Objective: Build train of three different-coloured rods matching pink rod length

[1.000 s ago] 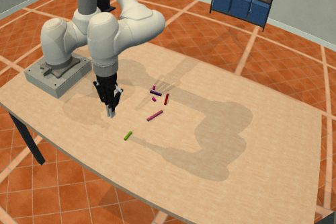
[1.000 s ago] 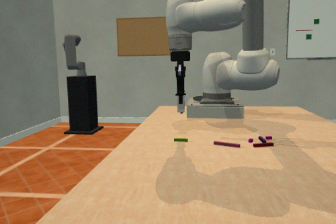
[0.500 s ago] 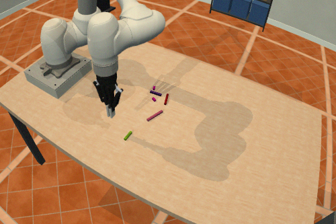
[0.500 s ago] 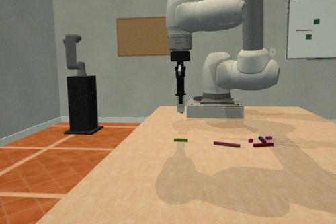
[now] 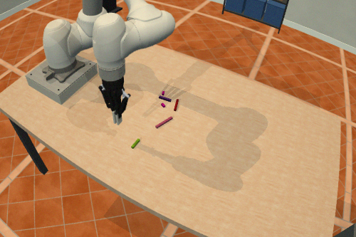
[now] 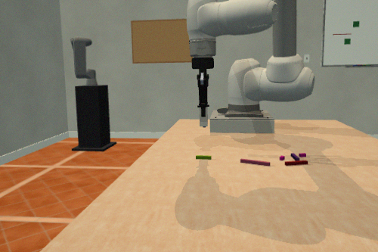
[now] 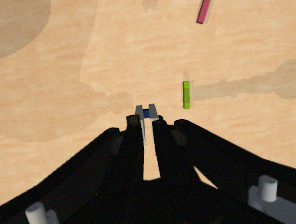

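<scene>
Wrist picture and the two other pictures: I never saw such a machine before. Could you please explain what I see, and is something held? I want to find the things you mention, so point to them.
The machine is one jointed white arm point(image 5: 108, 40) point(image 6: 234, 17) with a black gripper point(image 5: 117, 120) point(image 6: 203, 123) point(image 7: 146, 114) at its end. The top picture looks down from above; the exterior one looks along the table point(image 5: 302, 147) point(image 6: 132, 202) point(image 7: 100, 50) towards the arm's base; the wrist one looks past the gripper's fingers.

On the table lie a lime rod point(image 5: 135, 143) point(image 6: 203, 157) point(image 7: 186, 95), a pink rod point(image 5: 164, 122) point(image 6: 255, 162) point(image 7: 203, 12), a red rod point(image 5: 176, 104) point(image 6: 296, 163), a purple rod point(image 5: 164, 98) point(image 6: 295, 157) and two small magenta rods point(image 5: 163, 104) point(image 6: 282, 158).

Yes: a small blue rod point(image 7: 146, 113) is held between the fingertips, above the table.
</scene>
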Robot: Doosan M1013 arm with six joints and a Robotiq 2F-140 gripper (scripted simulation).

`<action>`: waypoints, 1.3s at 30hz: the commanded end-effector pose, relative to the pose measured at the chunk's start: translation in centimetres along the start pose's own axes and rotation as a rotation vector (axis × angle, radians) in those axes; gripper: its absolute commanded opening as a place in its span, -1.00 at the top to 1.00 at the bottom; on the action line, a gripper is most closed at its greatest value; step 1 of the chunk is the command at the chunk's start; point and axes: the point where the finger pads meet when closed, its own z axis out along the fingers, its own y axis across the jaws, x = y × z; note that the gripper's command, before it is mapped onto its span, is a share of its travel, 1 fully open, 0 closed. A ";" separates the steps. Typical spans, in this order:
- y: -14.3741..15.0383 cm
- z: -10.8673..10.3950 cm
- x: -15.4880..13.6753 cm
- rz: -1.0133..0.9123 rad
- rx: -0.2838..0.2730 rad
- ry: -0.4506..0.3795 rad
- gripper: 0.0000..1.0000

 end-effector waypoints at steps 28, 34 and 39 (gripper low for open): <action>1.4 -0.5 9.2 0.130 -0.005 -0.004 0.94; 1.4 -0.2 9.2 0.130 -0.005 -0.004 0.94; 1.4 0.8 9.2 0.130 -0.005 -0.004 0.94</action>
